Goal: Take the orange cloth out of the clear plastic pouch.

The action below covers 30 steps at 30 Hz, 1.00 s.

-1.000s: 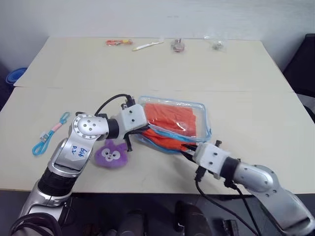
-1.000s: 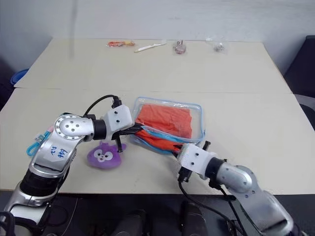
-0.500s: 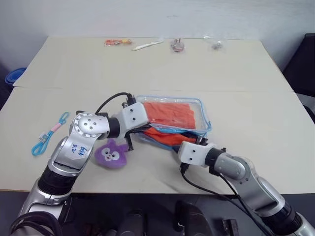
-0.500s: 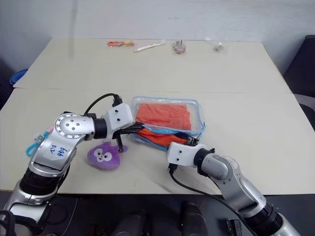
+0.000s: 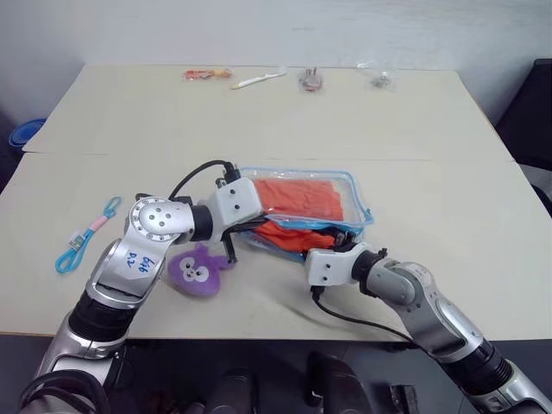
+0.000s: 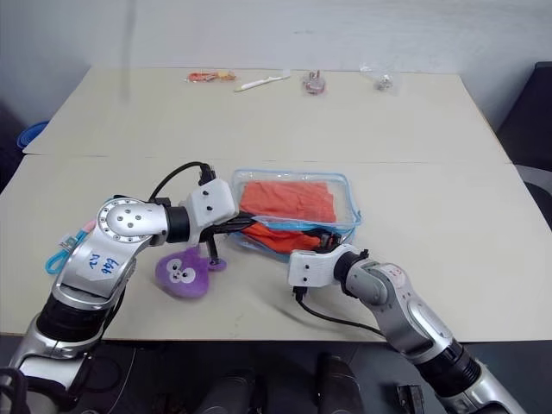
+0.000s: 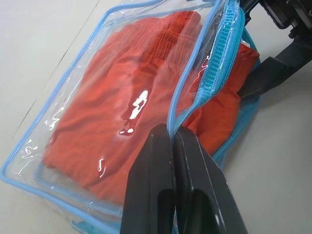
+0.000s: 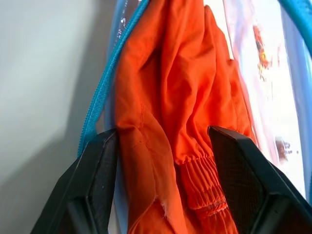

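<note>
At the pouch's near mouth, my right gripper (image 8: pixel 163 146) has opened wide around the orange cloth (image 8: pixel 170 92), ready to pinch; my left gripper (image 7: pixel 173 139) stays clamped on the clear plastic pouch (image 7: pixel 73 87) rim.

1. Illumination: even, diffuse and bright across the table (image 5: pixel 259 112); no hard-edged shadows noted.
2. Shadows: soft, short shadows lie under the arms and beside the purple plush toy (image 5: pixel 197 269).
3. Glare: white specular highlights sit on the clear plastic pouch (image 7: pixel 73 97), over the orange cloth (image 7: pixel 122 78).
4. Focus: the 2 head views are sharp in the middle, softer at the far table edge.
5. Right wrist view: the near fingers (image 8: pixel 95 180) are soft; the background is washed out.
</note>
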Available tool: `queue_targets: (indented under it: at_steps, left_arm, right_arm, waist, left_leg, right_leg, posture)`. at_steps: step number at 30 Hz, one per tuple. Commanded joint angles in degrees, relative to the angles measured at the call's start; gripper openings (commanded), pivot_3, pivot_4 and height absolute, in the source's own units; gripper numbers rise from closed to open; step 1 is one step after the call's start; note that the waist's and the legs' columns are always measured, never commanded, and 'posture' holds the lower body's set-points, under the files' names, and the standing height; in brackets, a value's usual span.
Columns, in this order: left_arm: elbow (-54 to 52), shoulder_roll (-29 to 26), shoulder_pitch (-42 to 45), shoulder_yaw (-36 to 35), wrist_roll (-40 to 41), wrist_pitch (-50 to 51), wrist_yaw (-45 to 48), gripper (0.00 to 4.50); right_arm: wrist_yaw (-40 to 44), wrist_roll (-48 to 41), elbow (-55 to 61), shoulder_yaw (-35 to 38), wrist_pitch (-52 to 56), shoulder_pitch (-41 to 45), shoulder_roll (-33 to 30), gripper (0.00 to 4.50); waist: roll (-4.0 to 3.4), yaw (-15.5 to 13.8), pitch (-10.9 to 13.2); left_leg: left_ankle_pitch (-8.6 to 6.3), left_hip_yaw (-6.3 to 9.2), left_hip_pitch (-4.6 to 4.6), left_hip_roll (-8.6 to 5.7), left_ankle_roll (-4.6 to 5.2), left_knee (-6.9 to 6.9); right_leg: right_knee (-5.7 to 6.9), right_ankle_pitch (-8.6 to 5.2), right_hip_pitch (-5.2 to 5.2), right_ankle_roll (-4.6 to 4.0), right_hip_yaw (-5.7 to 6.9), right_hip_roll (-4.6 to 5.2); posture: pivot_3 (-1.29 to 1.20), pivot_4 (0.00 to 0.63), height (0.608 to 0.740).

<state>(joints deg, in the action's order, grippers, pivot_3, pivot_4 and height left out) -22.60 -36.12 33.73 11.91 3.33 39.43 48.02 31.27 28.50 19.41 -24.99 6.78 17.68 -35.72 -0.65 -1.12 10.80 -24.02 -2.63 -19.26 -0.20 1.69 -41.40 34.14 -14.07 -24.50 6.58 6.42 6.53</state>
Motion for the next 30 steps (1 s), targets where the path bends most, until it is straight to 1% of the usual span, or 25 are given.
queue_targets:
  at_steps: [1,5,13,17,21,24,30]
  left_arm:
    - [-2.2,0.4,1.8,0.0,0.4,-1.2,-0.7,0.00]
    - [-2.1,0.6,2.2,0.1,0.6,-1.3,-0.6,0.00]
    - [-2.3,0.5,2.4,0.4,0.8,-1.3,-0.7,0.00]
    - [-2.2,0.7,2.5,0.4,0.8,-1.2,-1.0,0.00]
    - [-2.0,0.8,2.5,0.5,0.6,-1.2,-1.4,0.00]
    - [-1.4,0.6,2.4,0.4,0.5,-1.7,-1.4,0.00]
    - [-0.3,0.6,2.7,0.5,0.2,-2.4,-1.5,0.00]
  right_arm:
    - [1.4,2.2,-1.9,-1.6,-2.5,1.8,0.8,2.99]
    - [0.7,5.5,-6.7,-2.9,-3.4,5.9,3.7,2.99]
    - [-1.9,11.3,-16.2,-3.5,-1.4,10.9,9.2,2.99]
    - [-1.9,12.4,-20.1,-3.7,-0.5,11.4,10.5,2.99]
    - [-2.0,12.2,-20.8,-3.5,0.2,11.0,11.3,2.99]
    - [-1.2,11.2,-19.8,-3.2,0.4,10.0,11.3,2.36]
    - [-0.7,11.1,-19.3,-2.8,0.0,9.5,11.1,0.17]
  waist:
    - [0.00,0.1,0.0]
    - [0.00,0.3,0.0]
    - [0.00,0.8,0.0]
    - [-0.01,1.2,0.0]
    - [-0.02,1.3,0.0]
    - [-0.01,1.2,-0.1]
    - [-0.01,1.2,0.0]
  left_leg:
    - [0.00,0.00,0.00,0.00,0.00,0.00]
    - [0.01,0.01,0.01,0.00,-0.02,-0.01]
    - [0.02,0.04,0.00,0.10,-0.03,0.00]
    - [0.02,0.07,0.01,0.12,-0.04,0.00]
    - [0.03,0.08,0.04,0.18,-0.05,-0.01]
    - [0.03,0.09,0.05,0.19,-0.06,-0.01]
    - [0.03,0.11,0.03,0.16,-0.06,-0.01]
  right_leg:
    - [0.00,0.00,0.00,0.00,0.00,0.00]
    - [0.02,0.00,0.00,0.00,0.00,0.00]
    - [0.02,0.00,0.01,0.00,0.01,0.01]
    - [0.03,0.00,0.02,0.00,0.02,0.02]
    - [0.04,0.00,0.04,0.00,0.02,0.02]
    - [0.04,0.00,0.06,0.00,0.02,0.03]
    - [0.04,0.00,0.06,0.00,0.03,0.06]
  posture:
    - [0.00,0.150,0.740]
    - [0.00,0.150,0.740]
    - [0.00,0.150,0.740]
    - [0.00,0.150,0.740]
    - [0.00,0.150,0.740]
    - [0.00,0.150,0.740]
    - [0.00,0.150,0.740]
